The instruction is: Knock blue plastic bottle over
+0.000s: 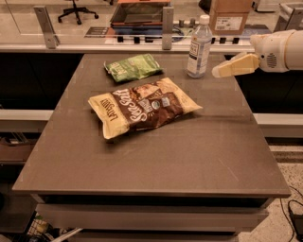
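1. The dark brown table (189, 160) fills most of the view, and everything else lies on its far half.
2. The brown chip bag (144, 108) lies flat near the table's middle. It looks sealed and puffed, and its long axis runs diagonally from front left to back right.
3. The white robot arm (279, 49) reaches in from the right edge, above the table's back right corner.
4. A cardboard box (231, 14) stands behind the table. What it holds cannot be seen.
5. A green bag (134, 67) lies flat and closed, behind the chip bag and apart from it.
6. The blue plastic bottle (199, 47) stands upright near the back edge, right of the green bag. Its long axis is vertical and its white cap (204, 19) points up. Whether there is liquid inside cannot be told.
7. The cream gripper (218, 71) points left towards the bottle's lower half, just beside it and apart. Whether it is spread or closed cannot be told.
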Controlling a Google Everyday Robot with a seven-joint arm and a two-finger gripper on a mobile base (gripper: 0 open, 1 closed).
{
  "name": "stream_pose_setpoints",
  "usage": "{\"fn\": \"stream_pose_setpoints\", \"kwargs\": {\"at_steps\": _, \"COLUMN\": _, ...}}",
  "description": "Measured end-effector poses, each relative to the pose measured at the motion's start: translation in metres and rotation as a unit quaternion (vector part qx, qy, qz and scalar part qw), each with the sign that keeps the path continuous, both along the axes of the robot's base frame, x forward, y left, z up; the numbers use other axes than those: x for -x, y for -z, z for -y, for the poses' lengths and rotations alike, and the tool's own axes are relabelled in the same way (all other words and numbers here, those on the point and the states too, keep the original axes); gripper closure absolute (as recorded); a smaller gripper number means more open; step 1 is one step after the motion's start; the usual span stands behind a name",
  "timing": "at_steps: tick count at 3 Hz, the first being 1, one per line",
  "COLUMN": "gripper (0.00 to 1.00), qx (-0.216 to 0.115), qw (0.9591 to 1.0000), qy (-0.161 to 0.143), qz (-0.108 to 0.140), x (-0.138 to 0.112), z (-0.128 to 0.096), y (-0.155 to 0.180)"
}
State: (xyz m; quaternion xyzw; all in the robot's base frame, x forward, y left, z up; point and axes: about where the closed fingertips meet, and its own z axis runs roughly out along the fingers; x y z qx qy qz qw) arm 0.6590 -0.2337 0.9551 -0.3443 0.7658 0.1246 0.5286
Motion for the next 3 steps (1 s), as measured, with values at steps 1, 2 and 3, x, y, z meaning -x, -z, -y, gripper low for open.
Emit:
{"fn": "stream_pose_setpoints", "kwargs": {"at_steps": 1, "gripper": 0.0, "qx": -0.023, "qw": 0.9997, "qy": -0.008, "qz": 0.007, "x": -0.014, "z": -0.003, "y": 0.002}}
{"fn": "stream_pose_setpoints", "kwargs": {"at_steps": 2, "gripper": 0.0, "qx": -0.047, "qw": 0.9987, "qy": -0.013, "qz": 0.014, "x": -0.031, "z": -0.004, "y": 0.008}}
{"fn": "stream_pose_setpoints", "kwargs": {"at_steps": 3, "gripper": 0.0, "qx": -0.071, "qw": 0.9972, "qy": -0.015, "qz": 0.019, "x": -0.05, "z": -0.008, "y": 0.02}}
